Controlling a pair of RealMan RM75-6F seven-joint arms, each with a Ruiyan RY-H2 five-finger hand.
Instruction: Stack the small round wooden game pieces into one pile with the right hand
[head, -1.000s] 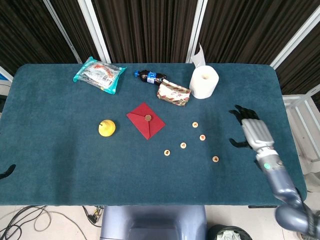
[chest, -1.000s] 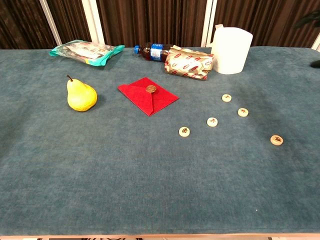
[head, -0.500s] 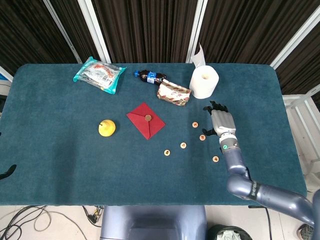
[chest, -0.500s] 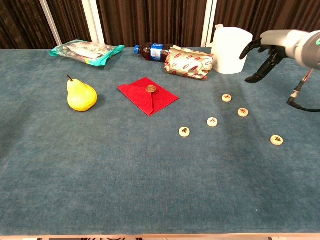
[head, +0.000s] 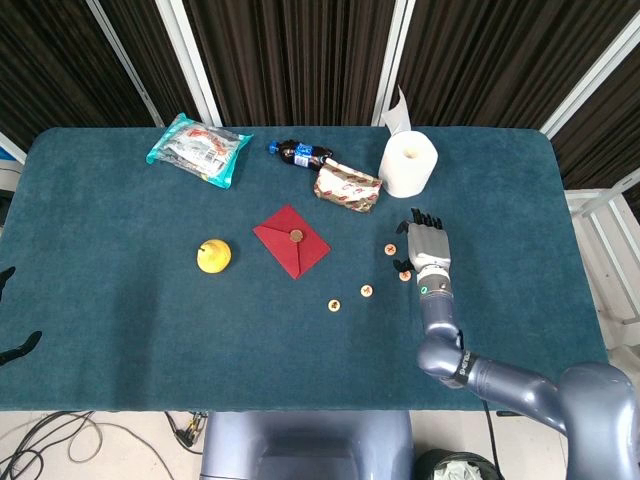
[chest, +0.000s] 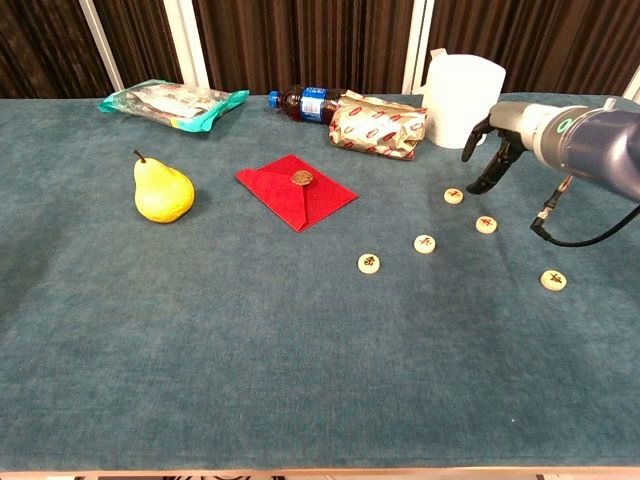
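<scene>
Wooden pieces (chest: 454, 196) lie scattered, unstacked, just below our right hand (chest: 497, 140); its fingers (head: 424, 222) are spread, holding nothing. We're reaching; next we judge lowering onto the nearest piece.

Pale wooden game pieces (chest: 425, 243) (red or dark marks), teal table (chest: 200, 330), yellow pear (chest: 162, 190), red envelope (chest: 296, 190)

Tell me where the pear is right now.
The pear stands upright on the table's left half in the chest view, left of the red envelope and nearer the camera than the snack packet.
</scene>
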